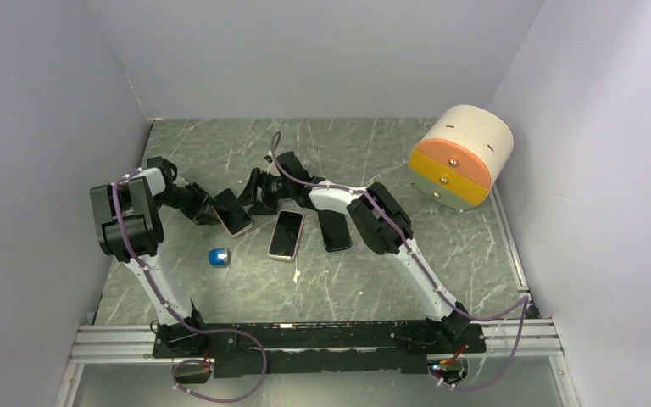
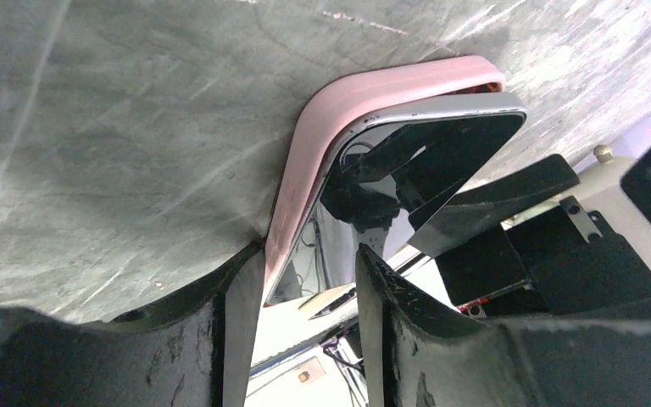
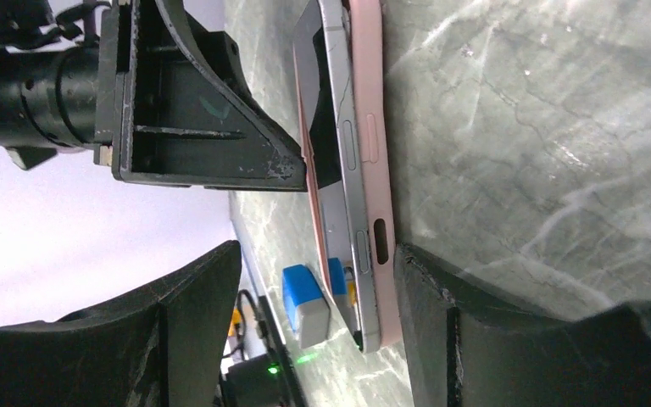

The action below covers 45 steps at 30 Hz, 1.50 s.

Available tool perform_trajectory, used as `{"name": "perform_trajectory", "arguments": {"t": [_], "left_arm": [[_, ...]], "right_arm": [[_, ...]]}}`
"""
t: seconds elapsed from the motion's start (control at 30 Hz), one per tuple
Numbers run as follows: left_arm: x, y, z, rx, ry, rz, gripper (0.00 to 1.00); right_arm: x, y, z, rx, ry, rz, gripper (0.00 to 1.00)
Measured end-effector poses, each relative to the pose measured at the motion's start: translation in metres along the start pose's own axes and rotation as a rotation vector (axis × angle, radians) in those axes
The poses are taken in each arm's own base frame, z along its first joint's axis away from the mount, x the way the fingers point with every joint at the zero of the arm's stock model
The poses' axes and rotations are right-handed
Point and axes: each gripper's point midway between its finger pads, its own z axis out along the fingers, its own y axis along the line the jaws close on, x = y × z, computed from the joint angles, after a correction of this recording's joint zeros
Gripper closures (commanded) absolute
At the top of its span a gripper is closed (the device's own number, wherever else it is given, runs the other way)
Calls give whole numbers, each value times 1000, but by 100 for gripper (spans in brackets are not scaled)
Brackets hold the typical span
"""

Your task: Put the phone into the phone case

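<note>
**A robot lab**

This looks like a robot lab, not a home or a shop. Two robot arms, the left arm (image 1: 127, 225) and the right arm (image 1: 390, 229), are bolted to a metal rail (image 1: 119, 339) at the near edge of a table (image 1: 373, 280). Purple wires (image 1: 263, 360) run along the arms and loop under the rail. Plain pale walls (image 1: 305, 51) box the table in on three sides, like a booth. A small green light (image 3: 273, 368) glows low down near some wires.
</note>
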Motion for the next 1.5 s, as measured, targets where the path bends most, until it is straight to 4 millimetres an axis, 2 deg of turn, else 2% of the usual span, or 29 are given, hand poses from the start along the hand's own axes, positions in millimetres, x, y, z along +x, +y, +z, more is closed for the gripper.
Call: {"name": "perform_trajectory", "arguments": {"t": [0.4, 0.47, 0.6, 0.7, 0.77, 0.87, 0.97, 1.17, 1.43, 1.5], "left_arm": [[5, -4, 1, 51, 27, -6, 54], [5, -4, 0, 58, 30, -7, 55], [7, -5, 0, 65, 38, -9, 56], [8, -6, -1, 71, 44, -12, 57], [8, -5, -1, 71, 46, -13, 57], [9, -5, -1, 69, 48, -15, 57], [10, -4, 0, 68, 51, -17, 58], [11, -4, 0, 71, 56, -19, 59], [11, -4, 0, 74, 59, -23, 56], [11, -4, -1, 75, 61, -26, 55]], "right_arm": [[-8, 19, -1, -83, -26, 118, 32], [-8, 20, -1, -86, -28, 129, 36], [-8, 18, -1, -79, -29, 133, 51], [-7, 13, 0, -71, -31, 143, 56], [-6, 11, 0, -69, -29, 152, 55], [-5, 11, 0, -71, -26, 154, 46], [-3, 12, -1, -78, -16, 146, 48], [-1, 11, -1, -75, -3, 139, 61], [1, 6, -1, -62, 2, 102, 97], [1, 6, -1, -63, 2, 99, 100]]}}
